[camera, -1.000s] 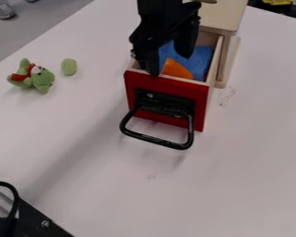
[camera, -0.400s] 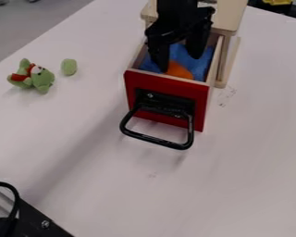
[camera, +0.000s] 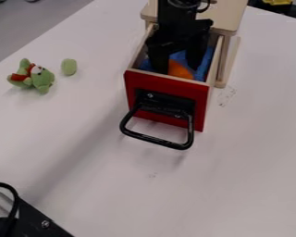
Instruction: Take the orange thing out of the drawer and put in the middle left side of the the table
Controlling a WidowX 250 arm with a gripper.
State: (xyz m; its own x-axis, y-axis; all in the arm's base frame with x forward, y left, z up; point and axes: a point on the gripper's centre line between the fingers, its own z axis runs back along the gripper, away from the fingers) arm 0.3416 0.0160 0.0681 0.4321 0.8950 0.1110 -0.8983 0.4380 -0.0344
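Gripper (camera: pixel 177 69) down in open drawer (camera: pixel 166 85), fingers apart, orange thing (camera: pixel 179 70) between them, blue thing (camera: pixel 205 65) alongside. Green plush toy (camera: pixel 41 77) on white surface (camera: pixel 83 162), well apart from drawer.

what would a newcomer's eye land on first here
Most likely the open drawer with its red front and black loop handle, in the upper middle of the view. Inside it, the orange thing stands out against blue material, with the black gripper down over it. Off to the left on the table lies a green plush toy with red on it.
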